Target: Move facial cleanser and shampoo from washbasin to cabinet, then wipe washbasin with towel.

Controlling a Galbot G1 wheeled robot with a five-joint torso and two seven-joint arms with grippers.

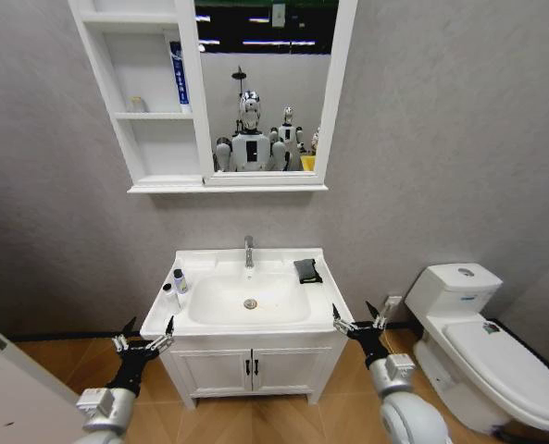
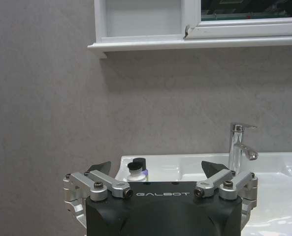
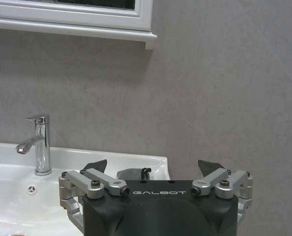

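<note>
**Both grippers moving low at the washbasin, bottles yet to be lifted**

Left gripper (image 1: 145,340) is moving below the near-left corner of the washbasin (image 1: 193,326), fingers spread wide and holding nothing. Its partner, the right gripper (image 1: 359,325), is moving just off the near-right corner, likewise spread and empty.

On the left ledge a small white bottle (image 1: 180,281) with a dark cap is standing upright, and a shorter dark-capped container (image 1: 168,289) is standing just behind it, nearer the bowl; which one is the cleanser and which the shampoo I cannot tell. From the left wrist view, the dark cap and a purple band are peeping over the gripper body. Both look like light, stiff plastic, probably slick and easy to tip, so a hold around the body below the cap, squeezing across the narrow width, seems safest.

The towel (image 1: 307,270) is lying flat on the far-right ledge, right of the tap (image 1: 249,251). It looks soft and limp, so a pinch from above on the fold should gather it.

High on the wall, the cabinet (image 1: 144,97) is already holding a blue-and-white tube (image 1: 177,76) on a shelf beside the mirror.
</note>
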